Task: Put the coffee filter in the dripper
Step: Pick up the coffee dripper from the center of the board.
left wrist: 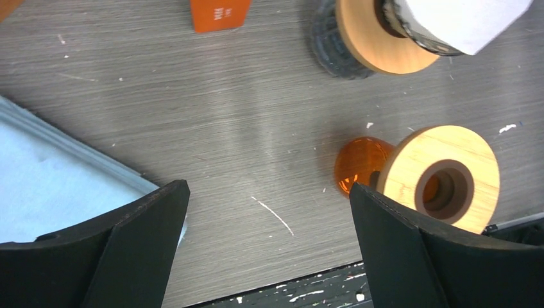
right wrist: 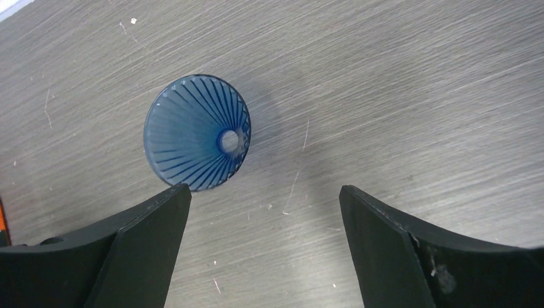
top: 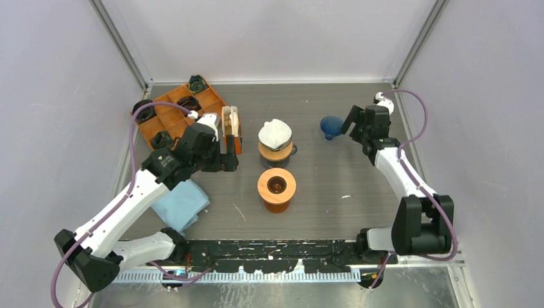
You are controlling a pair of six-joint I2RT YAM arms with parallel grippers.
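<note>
The white paper coffee filter (top: 274,132) sits in the top of a dripper with a wooden collar (top: 276,153) at mid-table; the left wrist view has the filter (left wrist: 463,19) at its upper right. An orange dripper with a wooden ring (top: 277,187) (left wrist: 442,176) stands just in front of it. A blue ribbed cone dripper (top: 330,126) (right wrist: 196,133) stands upright at the back right. My left gripper (top: 226,160) (left wrist: 267,189) hangs open over bare table, left of the orange dripper. My right gripper (top: 349,123) (right wrist: 264,189) is open and empty beside the blue cone.
An orange compartment tray (top: 172,115) with dark items stands at the back left. Next to it is an orange filter holder (top: 231,131) (left wrist: 219,14). A light blue cloth (top: 183,204) (left wrist: 51,186) lies at the front left. Walls close in both sides.
</note>
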